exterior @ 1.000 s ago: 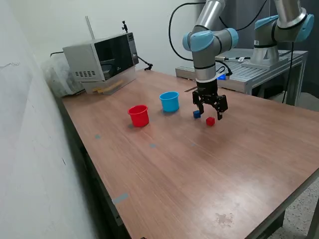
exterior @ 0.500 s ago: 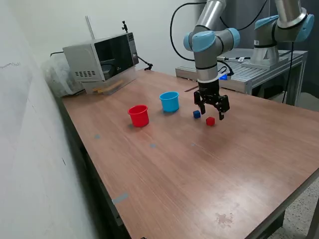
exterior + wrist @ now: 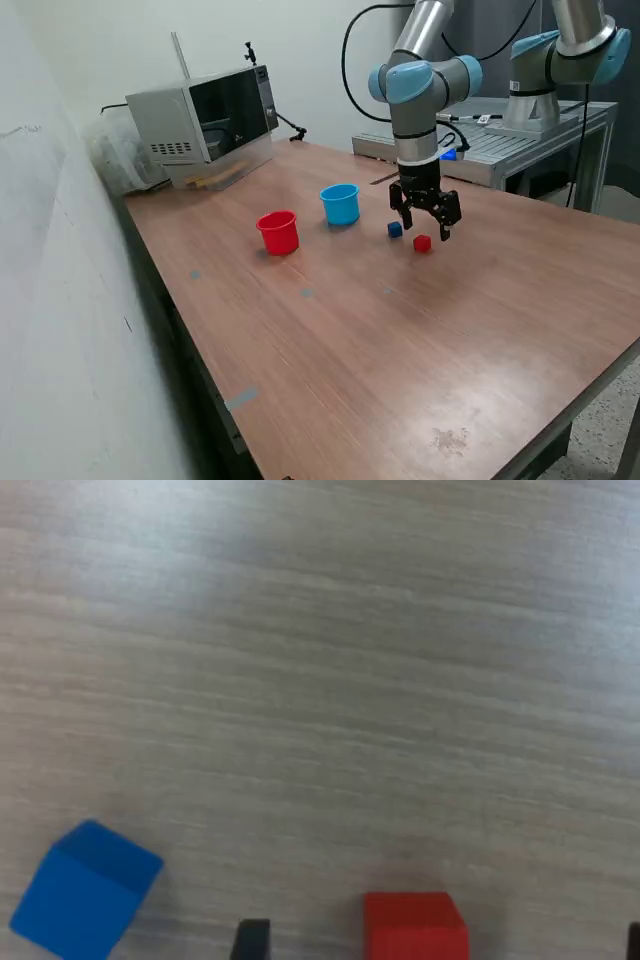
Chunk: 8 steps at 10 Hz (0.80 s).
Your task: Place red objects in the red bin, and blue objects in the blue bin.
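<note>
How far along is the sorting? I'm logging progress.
Nothing looks sorted yet. A red cube and a blue cube lie on the table. The open gripper hovers over the red cube. Whether the red cup or blue cup holds anything cannot be seen.

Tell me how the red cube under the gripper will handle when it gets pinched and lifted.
The red cube looks solid with flat faces, so it probably stays rigid and will not roll. It is small beside the red cup, so it is likely light. Its smooth sides may slip if the open gripper closes off-centre.
</note>
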{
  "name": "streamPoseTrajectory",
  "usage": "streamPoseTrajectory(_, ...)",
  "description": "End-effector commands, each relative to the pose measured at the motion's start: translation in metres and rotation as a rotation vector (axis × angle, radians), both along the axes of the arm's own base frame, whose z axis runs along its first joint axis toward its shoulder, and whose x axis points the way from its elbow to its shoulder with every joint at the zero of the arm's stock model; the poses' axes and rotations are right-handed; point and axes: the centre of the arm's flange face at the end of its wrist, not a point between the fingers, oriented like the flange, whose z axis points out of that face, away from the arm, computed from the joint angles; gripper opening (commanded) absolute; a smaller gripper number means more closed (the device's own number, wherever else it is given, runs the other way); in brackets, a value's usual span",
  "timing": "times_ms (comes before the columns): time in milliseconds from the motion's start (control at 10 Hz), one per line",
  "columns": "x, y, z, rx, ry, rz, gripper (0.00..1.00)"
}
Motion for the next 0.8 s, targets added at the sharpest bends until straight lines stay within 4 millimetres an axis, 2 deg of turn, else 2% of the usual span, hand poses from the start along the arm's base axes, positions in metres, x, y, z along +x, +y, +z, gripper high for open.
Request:
streamPoseTrajectory(0, 0.000, -0.002, 0.002, -0.003, 0.003, 0.002, 1.00)
streamPoseTrajectory(500, 0.008, -0.021, -0.003, -0.004, -0.005, 0.034, 1.00)
streamPoseTrajectory(700, 0.008, -0.021, -0.002, -0.004, -0.003, 0.034, 1.00)
